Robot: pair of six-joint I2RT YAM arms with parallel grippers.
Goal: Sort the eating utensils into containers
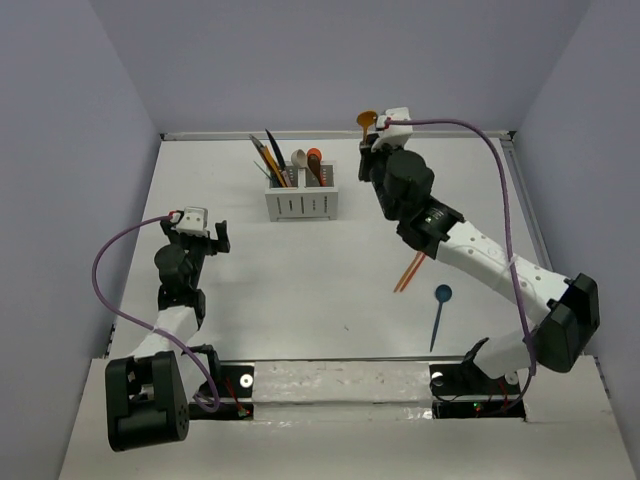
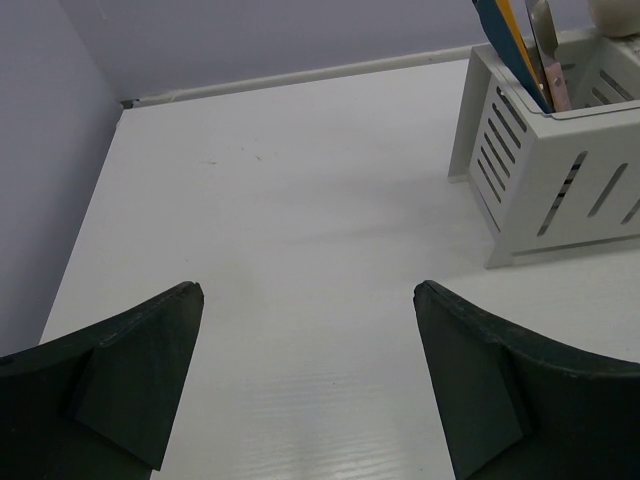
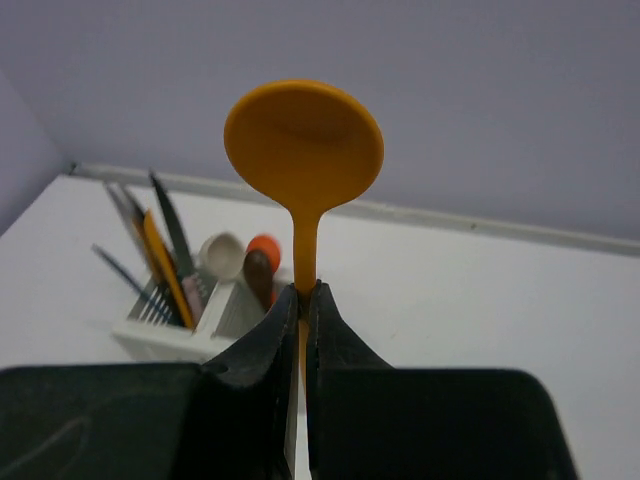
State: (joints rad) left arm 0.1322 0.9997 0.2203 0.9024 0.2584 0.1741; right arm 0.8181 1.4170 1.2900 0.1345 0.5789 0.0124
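Right gripper [image 3: 302,300] clamped on orange spoon [image 3: 303,140] near far edge; I must lower it upright into the caddy [image 1: 300,205], spoon side

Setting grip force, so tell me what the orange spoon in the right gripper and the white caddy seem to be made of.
Orange spoon: probably plastic, satin finish; one even colour throughout, with only a soft sheen in the bowl.
White caddy: likely moulded plastic, smooth and matte; uniform white walls with clean rounded slots, though painted metal cannot be ruled out.
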